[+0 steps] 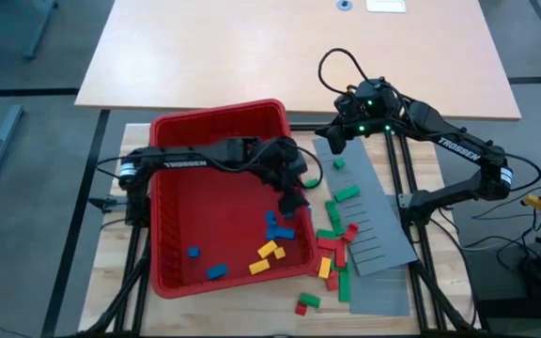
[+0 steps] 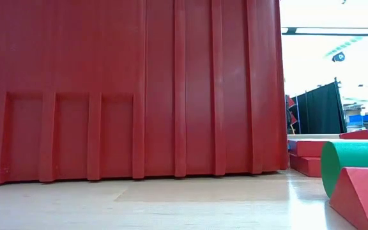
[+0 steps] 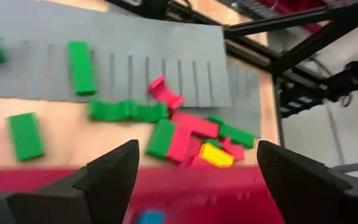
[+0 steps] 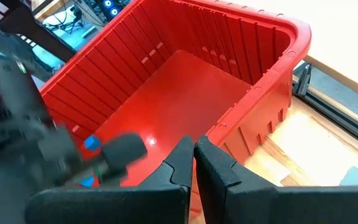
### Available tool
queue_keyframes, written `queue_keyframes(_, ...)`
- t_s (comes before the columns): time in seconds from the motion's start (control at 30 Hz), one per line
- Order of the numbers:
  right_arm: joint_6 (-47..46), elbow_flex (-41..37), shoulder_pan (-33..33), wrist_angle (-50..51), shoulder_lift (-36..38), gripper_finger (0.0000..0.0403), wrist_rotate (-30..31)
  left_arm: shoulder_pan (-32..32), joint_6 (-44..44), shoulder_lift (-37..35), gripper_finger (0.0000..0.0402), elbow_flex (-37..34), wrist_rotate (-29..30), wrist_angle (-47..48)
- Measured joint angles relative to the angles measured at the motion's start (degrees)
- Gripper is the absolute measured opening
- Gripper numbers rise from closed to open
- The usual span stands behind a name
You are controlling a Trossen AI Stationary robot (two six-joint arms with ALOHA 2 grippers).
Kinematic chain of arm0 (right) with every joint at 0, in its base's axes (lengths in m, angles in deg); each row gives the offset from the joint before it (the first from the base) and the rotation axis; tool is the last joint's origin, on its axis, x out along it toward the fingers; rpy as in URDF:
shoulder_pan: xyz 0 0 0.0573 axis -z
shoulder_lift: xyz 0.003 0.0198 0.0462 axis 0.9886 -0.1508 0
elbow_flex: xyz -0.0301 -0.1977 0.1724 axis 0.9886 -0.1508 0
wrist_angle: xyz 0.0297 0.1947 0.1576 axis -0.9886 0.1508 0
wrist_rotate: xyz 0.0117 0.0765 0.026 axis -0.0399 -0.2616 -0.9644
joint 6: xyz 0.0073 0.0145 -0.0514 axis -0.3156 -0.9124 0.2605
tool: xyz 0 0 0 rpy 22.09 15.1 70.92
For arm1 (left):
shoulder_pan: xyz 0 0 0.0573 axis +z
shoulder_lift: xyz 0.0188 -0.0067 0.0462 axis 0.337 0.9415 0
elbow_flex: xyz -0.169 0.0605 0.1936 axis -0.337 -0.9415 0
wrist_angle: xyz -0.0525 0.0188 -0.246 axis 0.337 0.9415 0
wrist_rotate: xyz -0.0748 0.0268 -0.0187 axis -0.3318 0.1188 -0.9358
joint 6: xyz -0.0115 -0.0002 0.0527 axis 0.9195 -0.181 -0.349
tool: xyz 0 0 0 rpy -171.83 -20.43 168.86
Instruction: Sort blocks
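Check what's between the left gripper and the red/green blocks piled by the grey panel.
The red bin's wall. In the left wrist view the open left gripper is inside the bin; the pile of red and green blocks lies outside, beside the grey slotted panel.

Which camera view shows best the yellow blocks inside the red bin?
The high view: the yellow blocks lie plainly on the floor of the red bin. The low view shows only the bin's outer wall. Neither wrist view shows them in the bin.
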Motion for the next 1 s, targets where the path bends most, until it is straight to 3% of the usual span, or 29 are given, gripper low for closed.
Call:
queue_keyframes(0.33, 0.63, 0.00, 0.02, 0.76, 0.00, 0.0000, 0.02, 0.77, -5.57, -7.27, 0.0311, -2.01, 13.24, 11.43)
queue_keyframes(0.73, 2.12, 0.00, 0.02, 2.34, 0.02, 0.0000, 0.01, 0.83, -3.60, -11.10, 0.0311, -20.90, 13.58, 6.28)
queue_keyframes(1.0, 3.30, 0.00, 0.02, 4.61, 0.02, 0.0000, 0.00, 0.83, -2.79, -12.30, 0.0311, -34.63, 8.62, -8.73)
